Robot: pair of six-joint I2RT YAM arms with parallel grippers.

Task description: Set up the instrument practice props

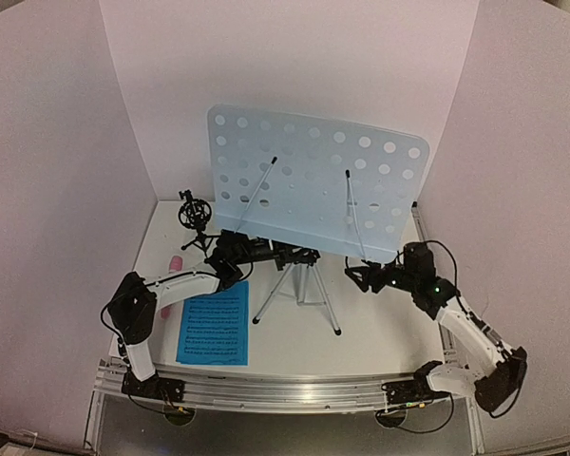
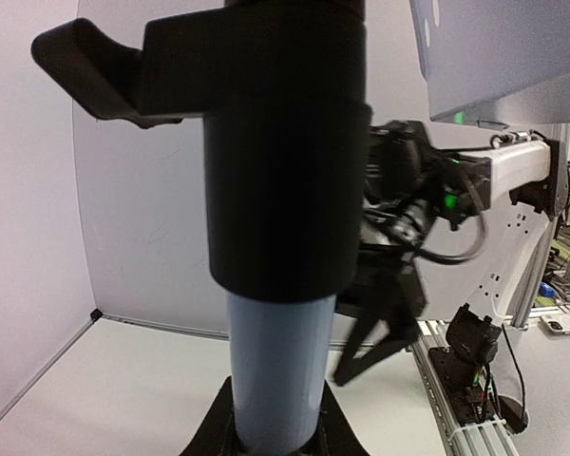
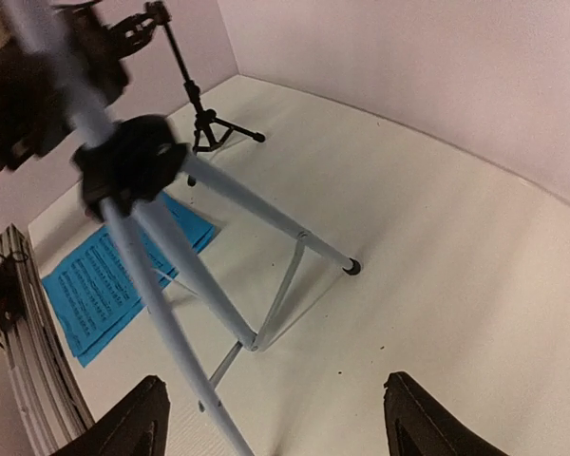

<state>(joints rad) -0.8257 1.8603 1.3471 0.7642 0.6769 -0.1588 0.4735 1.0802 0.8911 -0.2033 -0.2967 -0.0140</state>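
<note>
Two blue sheet-music pages (image 1: 214,328) lie overlapped on the table (image 1: 380,323) in front of the left arm. They carry printed staves, but the print is too small to read. The music stand (image 1: 313,180), a pale-blue perforated desk on a silver tripod (image 1: 299,290), is upright mid-table, with its feet spread just right of the pages. The left gripper (image 1: 252,252) is clamped narrowly on the stand's post below the black collar (image 2: 285,142), its fingers (image 2: 214,429) against either side of the tube. The right gripper (image 1: 356,275) hangs near the desk's lower right edge, jaws wide and holding nothing. Its fingers (image 3: 138,418) frame bare table, with the tripod legs ahead. The pink microphone (image 1: 166,304) lies flat at the left beside the pages, partly hidden by the left arm. The small black mic holder (image 1: 195,218) stands upright behind it, apart from the stand. White walls (image 1: 38,142) enclose three sides. An aluminium rail (image 1: 285,389) along the near edge carries both arm bases.
</note>
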